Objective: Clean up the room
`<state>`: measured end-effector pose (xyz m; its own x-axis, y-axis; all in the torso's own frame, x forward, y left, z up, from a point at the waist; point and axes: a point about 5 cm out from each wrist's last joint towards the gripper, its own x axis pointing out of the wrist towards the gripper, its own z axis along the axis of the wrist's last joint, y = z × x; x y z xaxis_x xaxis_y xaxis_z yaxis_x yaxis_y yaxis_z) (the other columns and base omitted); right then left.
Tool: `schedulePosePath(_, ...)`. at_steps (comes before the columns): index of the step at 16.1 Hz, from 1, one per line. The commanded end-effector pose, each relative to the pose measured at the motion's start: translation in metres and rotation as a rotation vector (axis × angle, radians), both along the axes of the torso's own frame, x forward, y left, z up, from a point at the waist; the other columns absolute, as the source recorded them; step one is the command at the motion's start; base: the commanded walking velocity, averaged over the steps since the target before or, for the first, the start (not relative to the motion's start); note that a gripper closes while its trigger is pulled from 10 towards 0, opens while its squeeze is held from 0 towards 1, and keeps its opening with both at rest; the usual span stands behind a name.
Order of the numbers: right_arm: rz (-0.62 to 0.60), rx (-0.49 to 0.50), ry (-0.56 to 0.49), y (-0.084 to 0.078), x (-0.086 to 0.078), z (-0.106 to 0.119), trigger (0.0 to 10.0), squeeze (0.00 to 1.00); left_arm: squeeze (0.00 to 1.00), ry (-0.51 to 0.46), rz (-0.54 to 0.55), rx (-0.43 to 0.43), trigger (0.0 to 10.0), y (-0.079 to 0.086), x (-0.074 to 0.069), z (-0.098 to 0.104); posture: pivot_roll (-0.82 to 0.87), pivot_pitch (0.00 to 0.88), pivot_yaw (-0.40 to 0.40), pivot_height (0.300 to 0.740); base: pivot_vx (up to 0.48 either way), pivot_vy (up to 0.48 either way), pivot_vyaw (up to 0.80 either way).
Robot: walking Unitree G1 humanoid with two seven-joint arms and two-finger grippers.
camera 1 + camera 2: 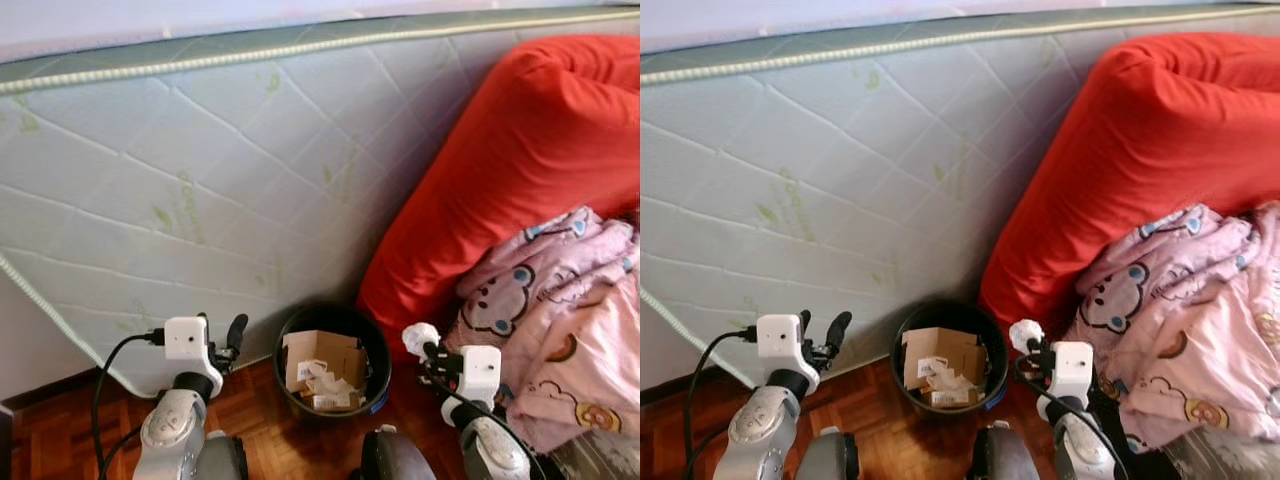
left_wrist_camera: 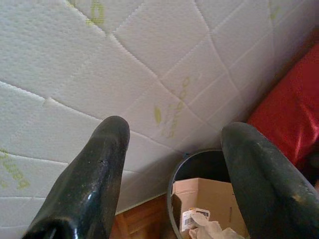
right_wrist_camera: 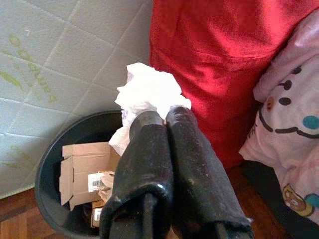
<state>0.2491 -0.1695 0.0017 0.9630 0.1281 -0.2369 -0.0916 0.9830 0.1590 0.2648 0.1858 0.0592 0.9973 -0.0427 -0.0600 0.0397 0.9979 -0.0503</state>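
Black bin point(image 1: 372, 352) holds cardboard box point(image 1: 322, 362) (papers too).

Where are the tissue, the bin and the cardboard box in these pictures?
tissue point(image 3: 149, 92), right wrist view, the crumpled middle above the fingers.
bin point(image 1: 372, 345), left eye view, its right rim.
box point(image 1: 322, 355), left eye view, its brown flap inside the bin.

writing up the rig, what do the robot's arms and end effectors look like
Both arms are rounded silver shells. Each wrist carries a white boxy camera module with black cables looping back. The left end effector and right end effector each have two long, glossy black fingers with rounded tips, slightly scuffed.
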Motion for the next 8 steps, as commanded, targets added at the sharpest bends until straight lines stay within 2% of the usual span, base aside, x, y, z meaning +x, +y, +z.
schedulePosePath(1, 0.017, 0.000, -0.009, -0.0007, -0.0015, -0.0005, 10.0, 0.00, 0.00, 0.010, -0.010, -0.002, 10.0, -0.0029, 0.0015, -0.0009, -0.03, 0.119, -0.089, 0.630, 0.000, 0.000, 0.79)
schedulePosePath(6, 0.042, 0.008, -0.020, 0.0070, -0.0038, 0.0002, 10.0, 0.00, 0.00, 0.015, -0.015, 0.002, 10.0, -0.0033, 0.0019, -0.0014, -0.04, 0.115, -0.083, 0.630, 0.000, 0.000, 0.80)
schedulePosePath(8, 0.030, 0.007, -0.002, 0.0065, -0.0045, -0.0019, 10.0, 0.00, 0.00, 0.020, -0.019, -0.001, 10.0, -0.0037, 0.0018, -0.0022, -0.04, 0.114, -0.081, 0.630, 0.000, 0.000, 0.00)
